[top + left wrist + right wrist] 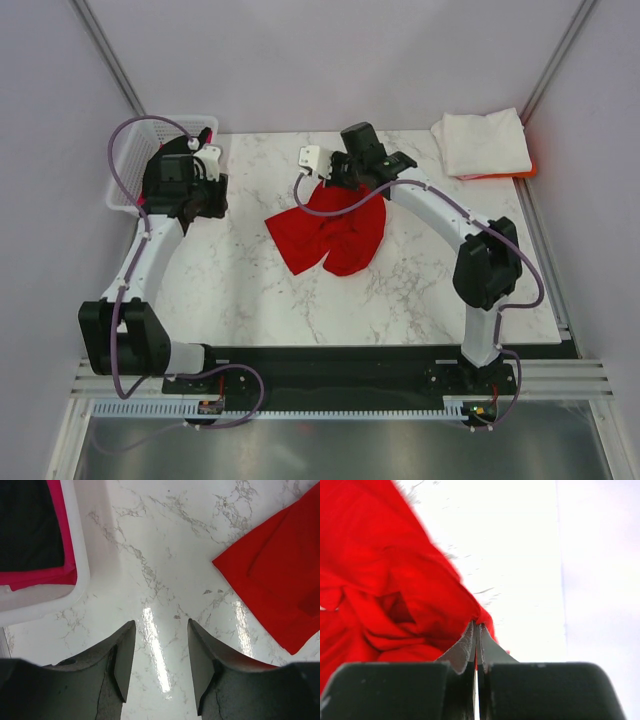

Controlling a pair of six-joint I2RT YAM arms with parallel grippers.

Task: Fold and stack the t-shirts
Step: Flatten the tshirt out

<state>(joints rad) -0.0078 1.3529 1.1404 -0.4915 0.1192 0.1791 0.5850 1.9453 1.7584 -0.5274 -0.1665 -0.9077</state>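
A bright red t-shirt (pixel 333 236) lies crumpled in the middle of the marble table (pixel 250 300). My right gripper (pixel 335 183) is at the shirt's far edge, shut on a pinch of its red cloth (pixel 420 600), which bunches at the fingertips (pixel 470 635). My left gripper (pixel 161 630) hovers open over bare marble between the basket and the red t-shirt (pixel 280 580), holding nothing. A folded white t-shirt (pixel 482 142) lies on an orange one (pixel 525 171) at the far right corner. Black (pixel 30 525) and magenta-pink (pixel 50 575) t-shirts lie in the basket.
A white plastic lattice basket (pixel 128 165) stands at the table's far left, partly under my left arm; its rim (pixel 82 555) shows in the left wrist view. Grey walls close the back and both sides.
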